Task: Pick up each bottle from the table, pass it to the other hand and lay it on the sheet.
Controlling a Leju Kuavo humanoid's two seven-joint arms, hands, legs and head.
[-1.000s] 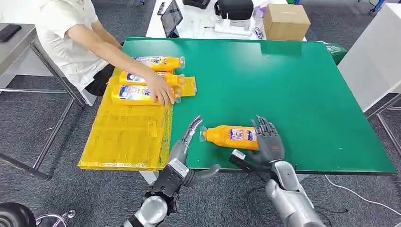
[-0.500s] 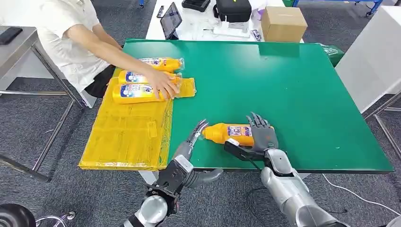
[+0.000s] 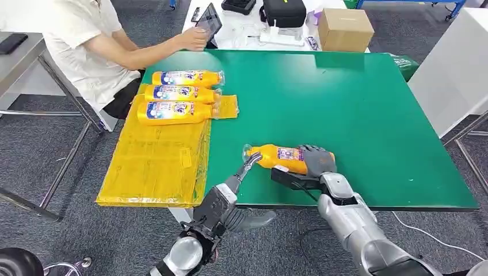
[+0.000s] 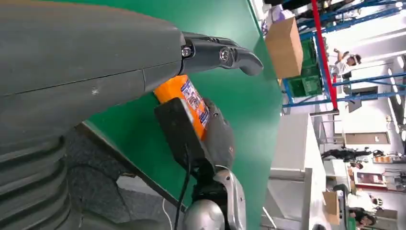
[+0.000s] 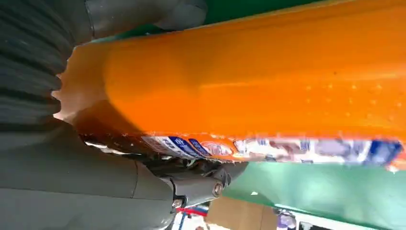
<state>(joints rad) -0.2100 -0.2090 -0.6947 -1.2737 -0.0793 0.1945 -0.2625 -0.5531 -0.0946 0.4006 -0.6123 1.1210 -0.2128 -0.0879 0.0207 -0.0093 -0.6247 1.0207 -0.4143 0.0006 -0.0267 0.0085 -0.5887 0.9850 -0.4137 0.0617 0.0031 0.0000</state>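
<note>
Right hand (image 3: 317, 161) wraps fingers (image 3: 311, 150) over base end of orange bottle (image 3: 283, 158), near surface (image 3: 357, 109) front edge. Your left hand (image 3: 221, 198) fingers (image 3: 248, 164) spread, tips well above the table.

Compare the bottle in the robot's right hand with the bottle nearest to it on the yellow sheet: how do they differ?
The held bottle is gripped by the right hand over the green table; the sheet bottle lies free on the yellow sheet. The held bottle's cap points toward the sheet, the sheet bottle's cap away from it. Both are orange with blue-and-white labels and lie roughly on their sides.
</note>
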